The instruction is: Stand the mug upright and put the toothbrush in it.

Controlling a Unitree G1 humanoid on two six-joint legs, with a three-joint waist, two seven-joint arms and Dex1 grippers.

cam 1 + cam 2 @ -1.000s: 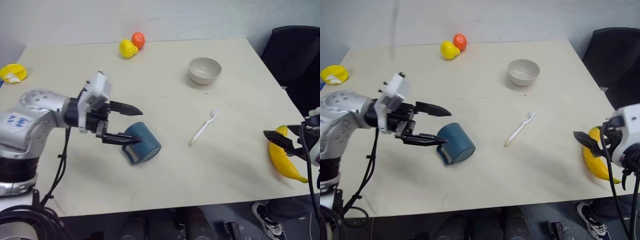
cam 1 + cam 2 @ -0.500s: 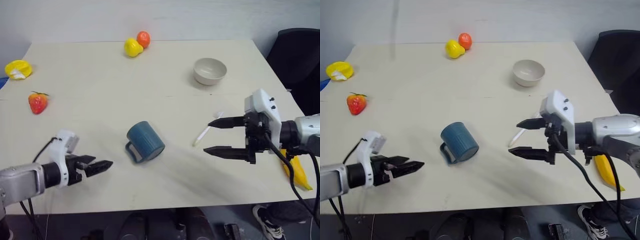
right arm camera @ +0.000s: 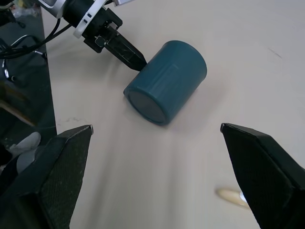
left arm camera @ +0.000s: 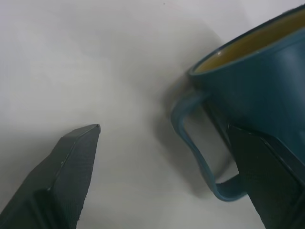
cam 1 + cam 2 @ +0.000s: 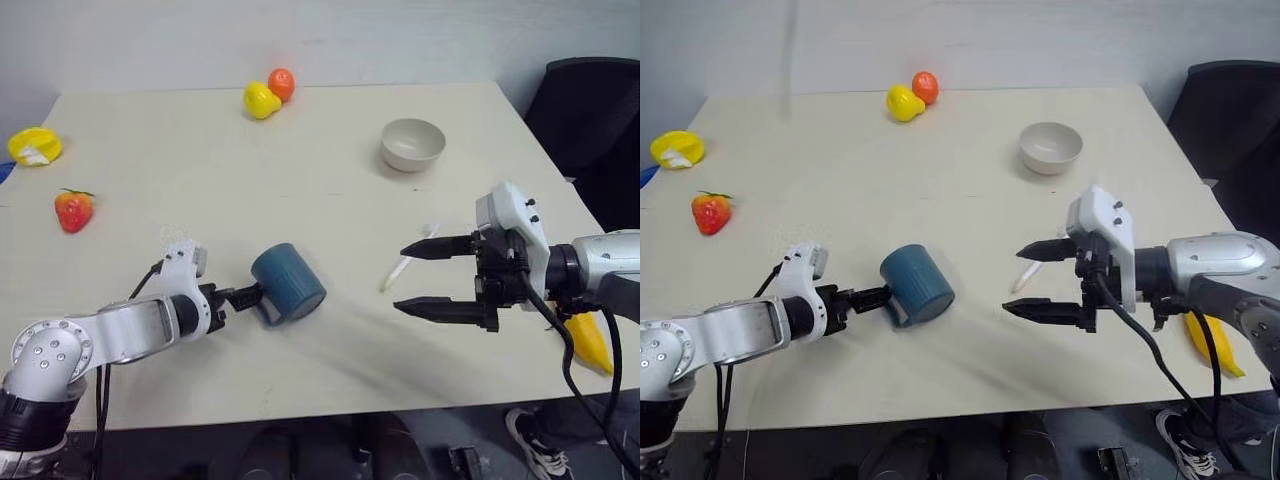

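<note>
Left gripper (image 5: 243,295) stands open at the rim end of the mug (image 5: 289,283), which lies on its side mid-table (image 5: 330,220); one finger (image 4: 264,179) is by the handle. Risk: a nudge rolls the mug away. Toothbrush (image 5: 410,259) lies just beyond the right gripper (image 5: 416,277), open and empty, whose fingers could sweep it aside

Mug (image 5: 290,283), at the left tool (image 5: 243,295): smooth, satin teal glaze, brownish-yellow inside. Tool fingers (image 4: 71,167): matt black plastic, finely textured pads. Tabletop (image 5: 330,200): pale beige laminate, smooth, matt. Toothbrush (image 5: 408,263), by the right tool (image 5: 415,278): white plastic. Bowl (image 5: 412,143) beyond it: matt beige, ceramic-looking.
</note>
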